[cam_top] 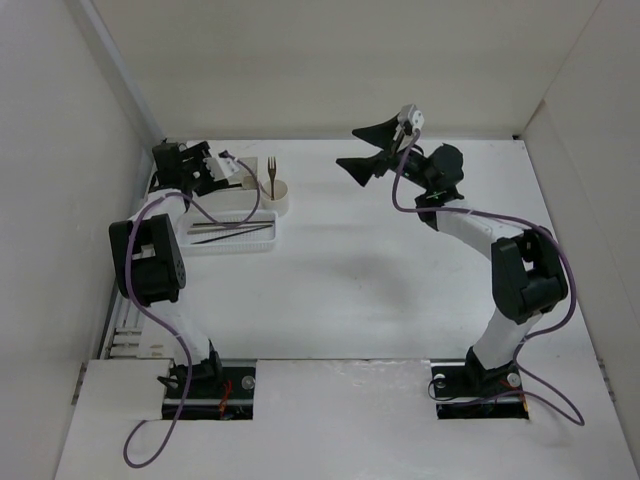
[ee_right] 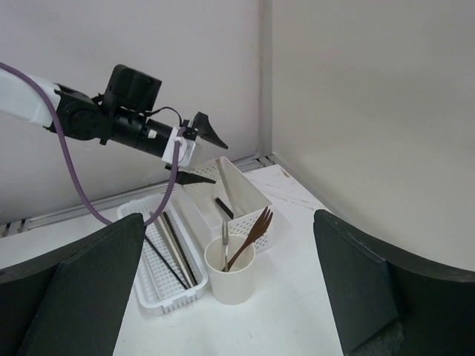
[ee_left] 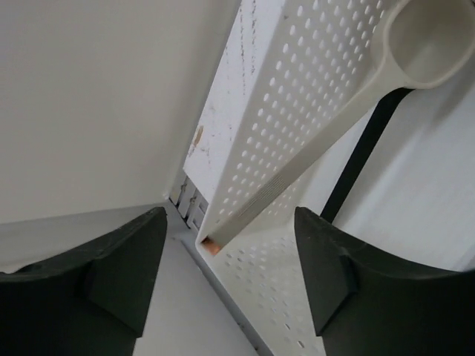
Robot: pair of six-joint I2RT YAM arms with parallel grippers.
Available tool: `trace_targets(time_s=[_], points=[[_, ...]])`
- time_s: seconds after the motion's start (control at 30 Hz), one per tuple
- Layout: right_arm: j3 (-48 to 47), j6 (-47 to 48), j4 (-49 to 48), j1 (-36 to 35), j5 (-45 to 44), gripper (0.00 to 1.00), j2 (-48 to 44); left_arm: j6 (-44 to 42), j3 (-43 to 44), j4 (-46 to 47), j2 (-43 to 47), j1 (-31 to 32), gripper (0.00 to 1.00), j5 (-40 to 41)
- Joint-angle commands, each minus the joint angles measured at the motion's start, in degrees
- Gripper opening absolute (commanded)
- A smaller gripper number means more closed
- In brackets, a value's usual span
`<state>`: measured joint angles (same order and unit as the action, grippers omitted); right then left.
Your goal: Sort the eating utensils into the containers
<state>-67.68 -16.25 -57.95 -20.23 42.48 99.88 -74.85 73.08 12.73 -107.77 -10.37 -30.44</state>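
My left gripper is open and empty, hanging over the white perforated box at the back left. In the left wrist view the gripper looks down the box's wall, with the beige spoon's bowl and the black spoon's handle inside. My right gripper is open and empty, raised high at the back middle; it also shows in its own view. The round cup holds the brown fork and the grey fork. The slotted tray holds several chopsticks.
The cup stands just right of the box, and the tray lies in front of both. White walls close in the left, back and right of the table. A slotted rail runs along the left edge.
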Motion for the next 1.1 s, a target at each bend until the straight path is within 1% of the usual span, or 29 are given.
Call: trace_targets(time_s=[0.0,0.13,0.17,0.27,0.3,0.37,0.4,0.43,0.5,0.53,0.57,0.6,0.63,0.67,0.73,0.77,0.83,0.87,0.9,0.93,0.97,1.0,1.03,1.07], points=[[-2.5,0.6,-0.8,0.2,0.6,1.00,0.2,-1.2,0.5,0.3,2.2,-0.1,0.70,-1.7],[-2.5,0.6,0.4,0.7,0.1,1.00,-0.9,6.0,2.0,4.7,3.9,-0.1,0.73,-1.7],[-2.5,0.6,0.9,0.7,0.1,1.00,-1.7,11.5,2.8,6.4,3.9,-0.1,0.75,-1.1],[-1.9,0.6,2.6,1.3,-1.3,1.00,-3.7,19.9,7.4,8.5,5.1,-0.1,0.75,1.0],[-1.9,1.1,3.6,1.9,-1.8,1.00,-4.3,25.1,8.4,9.8,5.1,-0.6,0.75,2.4],[-1.9,1.1,6.0,2.7,-3.8,1.00,-6.5,30.4,9.6,11.6,6.4,-0.6,0.76,4.0],[-1.9,1.1,9.5,3.6,-4.9,1.00,-7.4,32.7,10.2,13.0,7.7,-1.1,0.76,4.8],[-1.9,1.1,11.1,4.7,-7.7,1.00,-8.4,36.8,10.2,13.5,8.4,-1.1,0.77,6.9],[-1.4,1.1,13.9,6.1,-10.6,1.00,-11.5,40.6,10.9,14.2,10.6,-1.1,0.80,10.5],[-0.8,1.1,17.9,6.9,-12.3,1.00,-12.6,42.9,11.6,14.2,11.3,-1.1,0.81,16.0],[-0.8,1.1,21.0,8.9,-16.7,1.00,-13.6,45.6,12.7,14.7,11.9,-1.1,0.84,19.8],[-0.8,1.1,24.7,10.0,-19.5,1.00,-14.8,51.1,13.2,14.7,12.5,-1.1,0.84,24.2],[-1.7,1.1,29.0,11.1,-23.2,1.00,-17.2,53.2,13.2,14.2,13.7,-1.1,0.86,29.2],[-2.6,1.1,39.2,12.8,-33.6,1.00,-18.4,54.8,13.2,13.6,14.4,-1.1,0.88,38.7],[-4.8,1.1,48.4,14.2,-45.5,1.00,-21.6,57.7,13.2,11.0,16.5,-2.6,0.92,46.0],[-4.8,1.1,54.9,15.4,-57.2,1.00,-22.7,58.8,13.2,6.3,17.3,-3.3,0.92,50.3],[-3.9,1.7,59.5,16.3,-68.0,1.00,-26.1,61.8,10.9,0.8,20.5,-6.3,0.92,52.4],[-3.3,2.8,61.3,17.0,-71.9,1.00,-27.3,64.8,9.6,-3.6,21.8,-7.5,0.92,52.4],[-2.8,3.6,63.7,18.3,-76.7,1.00,-28.4,65.8,6.2,-5.2,23.3,-8.5,0.92,52.9],[-1.7,4.5,64.5,18.3,-78.3,1.00,-29.6,66.7,4.0,-6.3,25.0,-9.5,0.92,52.9],[-0.9,6.5,64.5,18.9,-80.1,1.00,-31.8,67.2,1.7,-6.9,28.8,-10.7,0.92,52.9],[-0.3,7.3,65.2,18.9,-81.7,1.00,-32.9,66.2,-0.6,-6.9,30.8,-10.7,0.92,52.9],[0.3,7.9,65.7,18.9,-82.7,1.00,-33.9,65.2,-4.7,-7.5,32.6,-10.7,0.92,52.3],[1.0,9.4,65.7,18.9,-82.7,1.00,-35.3,65.2,-5.7,-8.3,34.0,-10.7,0.92,51.8]])
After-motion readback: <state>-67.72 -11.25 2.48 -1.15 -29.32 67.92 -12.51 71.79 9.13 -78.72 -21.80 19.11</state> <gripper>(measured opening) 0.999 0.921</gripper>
